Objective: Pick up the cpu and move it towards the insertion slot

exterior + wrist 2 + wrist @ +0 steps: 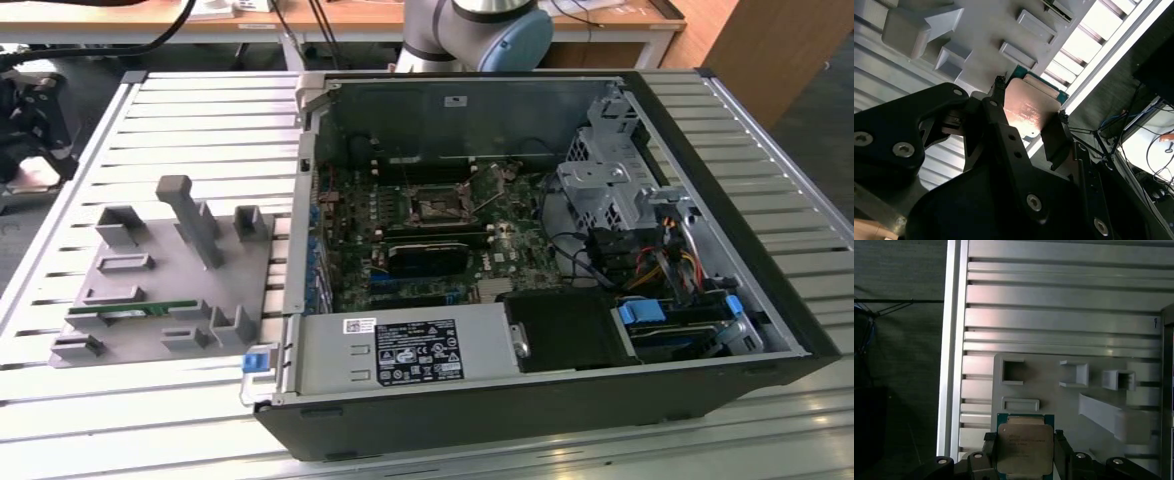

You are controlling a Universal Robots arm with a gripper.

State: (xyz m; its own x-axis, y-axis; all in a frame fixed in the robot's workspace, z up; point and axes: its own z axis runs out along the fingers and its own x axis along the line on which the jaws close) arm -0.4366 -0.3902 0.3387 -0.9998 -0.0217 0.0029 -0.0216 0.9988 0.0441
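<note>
My gripper (1029, 109) is shut on the cpu (1026, 112), a flat square chip with a silvery top plate and a green rim. Black fingers (999, 107) press on two opposite edges of it. In the first wrist view the cpu (1024, 447) sits between the fingers (988, 446) of the gripper (1024, 452), held in the air above the grey fixture (1054, 390). The insertion slot (437, 207), a small square socket with a metal frame, lies on the green board inside the open computer case in the exterior view.
The open black case (747, 300) takes up the exterior view's right, with cables, a drive cage (607, 190) and a power supply (407, 352). The grey fixture (174, 265) with posts and pockets stands on the slatted table (200, 110), holding a green memory stick (127, 312). The arm's base (474, 30) rises behind the case.
</note>
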